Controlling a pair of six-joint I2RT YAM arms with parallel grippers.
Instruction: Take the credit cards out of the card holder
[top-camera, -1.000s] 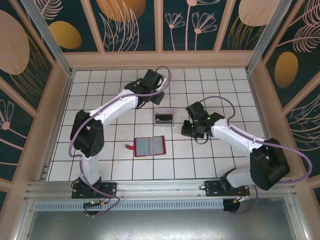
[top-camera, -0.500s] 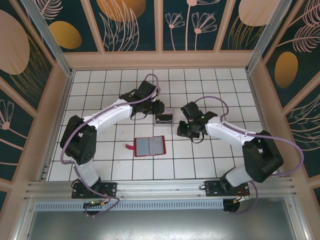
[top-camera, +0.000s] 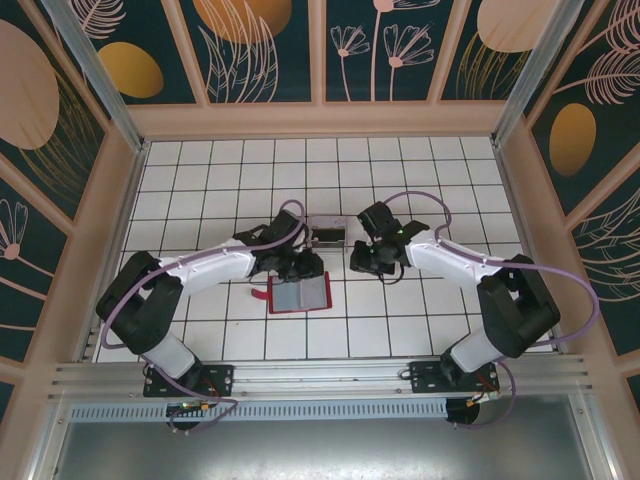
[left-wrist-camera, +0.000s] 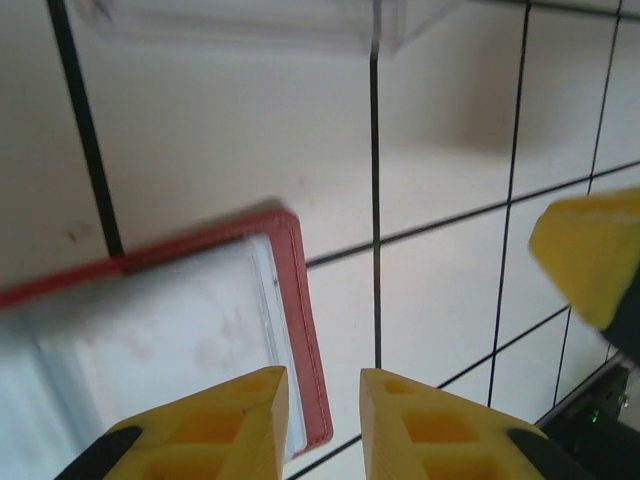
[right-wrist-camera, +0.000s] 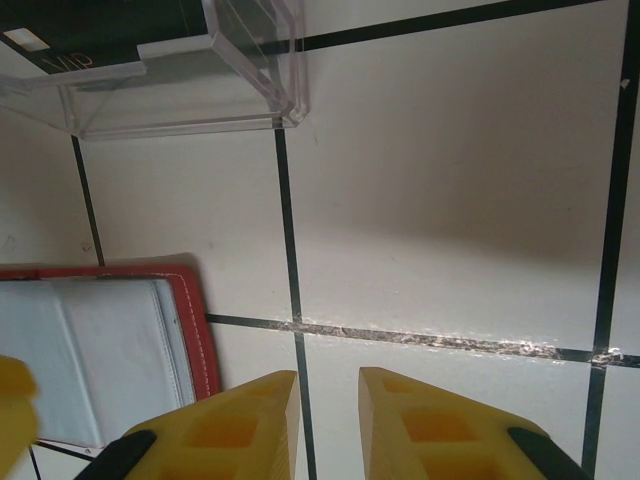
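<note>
The red card holder (top-camera: 300, 294) lies open on the tiled table, grey inner side (left-wrist-camera: 150, 310) up and its red tab to the left. I cannot make out cards in its pockets. A dark credit card (right-wrist-camera: 90, 35) lies in the clear plastic box (top-camera: 327, 236) behind it. My left gripper (top-camera: 303, 267) hovers over the holder's far right corner, its yellow fingers a narrow gap apart with nothing between them (left-wrist-camera: 323, 375). My right gripper (top-camera: 360, 260) hangs just right of the holder (right-wrist-camera: 110, 345), also slightly open and empty (right-wrist-camera: 328, 378).
The clear box (right-wrist-camera: 190, 70) stands one tile beyond the holder, between the two grippers. A wooden frame (top-camera: 118, 230) walls in the table on three sides. The right gripper's yellow finger (left-wrist-camera: 590, 255) shows at the right in the left wrist view.
The left arm has swung from the back of the table toward the near side, down over the card holder. The right gripper has drifted a little left, toward the holder.
</note>
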